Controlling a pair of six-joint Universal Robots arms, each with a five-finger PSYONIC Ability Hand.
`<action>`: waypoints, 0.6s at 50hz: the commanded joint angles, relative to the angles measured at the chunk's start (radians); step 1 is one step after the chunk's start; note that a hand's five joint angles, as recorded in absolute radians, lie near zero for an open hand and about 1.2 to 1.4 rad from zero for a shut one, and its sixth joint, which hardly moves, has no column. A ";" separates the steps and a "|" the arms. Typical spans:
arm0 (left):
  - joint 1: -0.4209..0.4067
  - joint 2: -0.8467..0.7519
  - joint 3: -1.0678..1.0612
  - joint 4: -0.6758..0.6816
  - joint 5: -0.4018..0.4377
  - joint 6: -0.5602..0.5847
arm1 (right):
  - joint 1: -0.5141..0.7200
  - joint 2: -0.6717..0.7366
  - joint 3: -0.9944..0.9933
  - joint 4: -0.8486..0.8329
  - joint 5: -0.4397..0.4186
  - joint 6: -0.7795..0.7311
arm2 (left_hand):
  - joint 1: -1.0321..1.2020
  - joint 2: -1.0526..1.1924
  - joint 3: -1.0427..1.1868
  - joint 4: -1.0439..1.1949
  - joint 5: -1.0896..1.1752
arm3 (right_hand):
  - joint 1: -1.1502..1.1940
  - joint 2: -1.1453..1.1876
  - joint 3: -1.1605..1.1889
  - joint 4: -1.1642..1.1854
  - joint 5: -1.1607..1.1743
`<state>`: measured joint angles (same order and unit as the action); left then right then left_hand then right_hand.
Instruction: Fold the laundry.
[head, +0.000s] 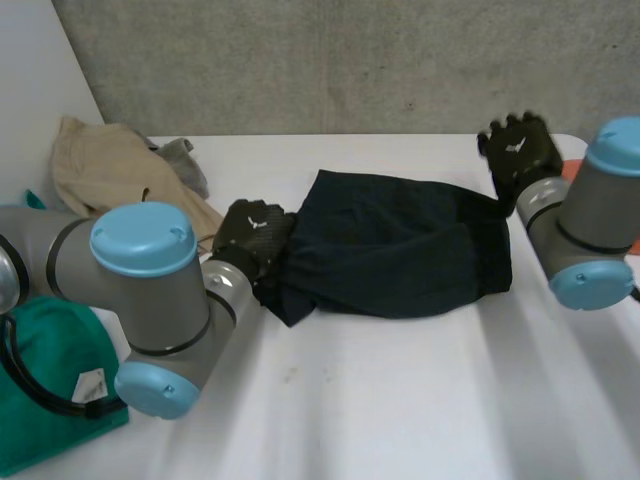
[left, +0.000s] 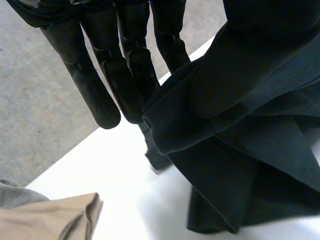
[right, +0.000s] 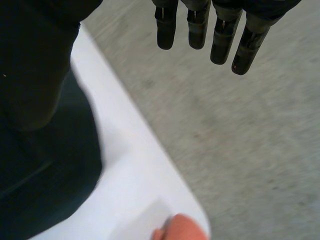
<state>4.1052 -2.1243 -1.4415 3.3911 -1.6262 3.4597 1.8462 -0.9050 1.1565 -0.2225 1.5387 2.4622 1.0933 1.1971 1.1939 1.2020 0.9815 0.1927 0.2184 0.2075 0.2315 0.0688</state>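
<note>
The dark garment (head: 400, 250) lies crumpled across the middle of the white table (head: 400, 400), its long side running left to right. The left hand (head: 252, 235) is at the garment's left end. In the left wrist view its fingers (left: 90, 85) are straight, and a folded edge of the cloth rises between them and the thumb, so the hand pinches that end. Below the fold the cloth hangs in loose, bunched layers down to the table.

The right hand (head: 520, 150) is raised at the far right, just past the garment's far right corner and apart from it. Its fingers (right: 220, 42) are straight and spread, holding nothing, and they point out over the grey floor (right: 240, 140) beyond the table's edge.

A beige garment (head: 100, 170) lies heaped at the far left, near the left hand, with a grey cloth (head: 182, 160) against its far side. A green cloth (head: 45, 370) sits at the near left, partly covered by the left arm (head: 150, 290). A small orange object (right: 180, 229) rests at the table's right corner, mostly behind the right arm (head: 590, 220) in the head view.
</note>
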 joint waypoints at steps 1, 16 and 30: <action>0.015 -0.014 0.049 0.002 -0.001 -0.001 | -0.013 -0.273 0.178 0.067 -0.103 0.086 | 0.303 0.199 0.202 0.194 0.240 | -0.018 -0.044 -0.033 -0.057 -0.069; 0.026 -0.039 0.052 -0.004 0.000 -0.010 | -0.120 -0.423 0.442 0.356 -0.342 0.098 | 0.303 0.199 0.202 0.194 0.240 | 0.286 0.260 0.271 0.247 0.235; 0.047 -0.032 0.044 -0.006 0.000 -0.010 | -0.108 -0.063 0.344 0.109 -0.325 0.084 | 0.303 0.199 0.202 0.194 0.240 | 0.312 0.286 0.297 0.273 0.261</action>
<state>4.1395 -2.1596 -1.3972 3.3858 -1.6265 3.4491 1.7328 -1.1002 1.5755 -0.0616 1.1998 2.5507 1.0933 1.1971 1.1939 1.2021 0.9814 0.3440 0.3795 0.4028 0.4008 0.2230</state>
